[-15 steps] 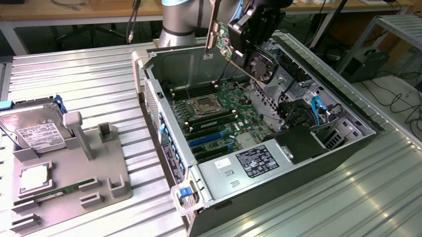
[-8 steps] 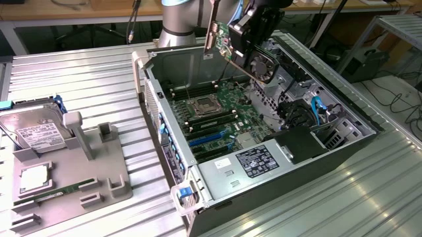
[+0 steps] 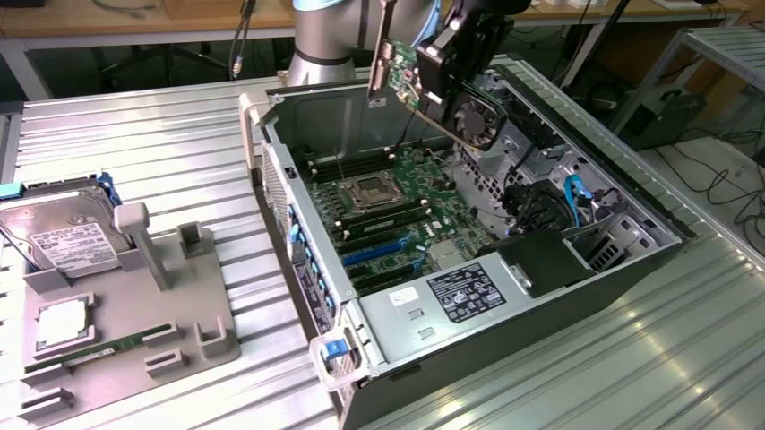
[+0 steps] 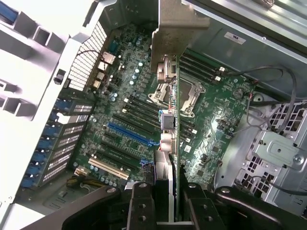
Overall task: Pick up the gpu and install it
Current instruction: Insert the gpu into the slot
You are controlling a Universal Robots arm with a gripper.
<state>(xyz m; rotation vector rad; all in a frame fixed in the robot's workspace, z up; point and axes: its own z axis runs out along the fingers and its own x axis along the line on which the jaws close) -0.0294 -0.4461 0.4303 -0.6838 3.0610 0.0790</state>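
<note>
The gpu point(image 3: 445, 85) hangs tilted in the air over the far end of the open computer case point(image 3: 299, 260). Its round fan point(image 3: 479, 118) faces the exterior view's right and its metal bracket point(image 3: 380, 55) faces the left. My gripper point(image 3: 468, 31) comes down from above and is shut on the card's upper edge. In the wrist view the gpu point(image 4: 175, 120) is seen edge-on, running away from my gripper point(image 4: 165, 203) with the bracket point(image 4: 180, 26) at its far end. Below it lies the motherboard point(image 4: 216, 120) with a blue slot point(image 4: 130, 135).
A grey fixture tray point(image 3: 179, 305) on the exterior view's left holds a silver hard drive point(image 3: 66, 235), a CPU point(image 3: 60, 324) and a green memory stick point(image 3: 98, 351). Inside the case are a power supply point(image 3: 468, 296), a CPU socket point(image 3: 371, 192) and cables point(image 3: 574, 202). Ribbed metal tabletop surrounds the case.
</note>
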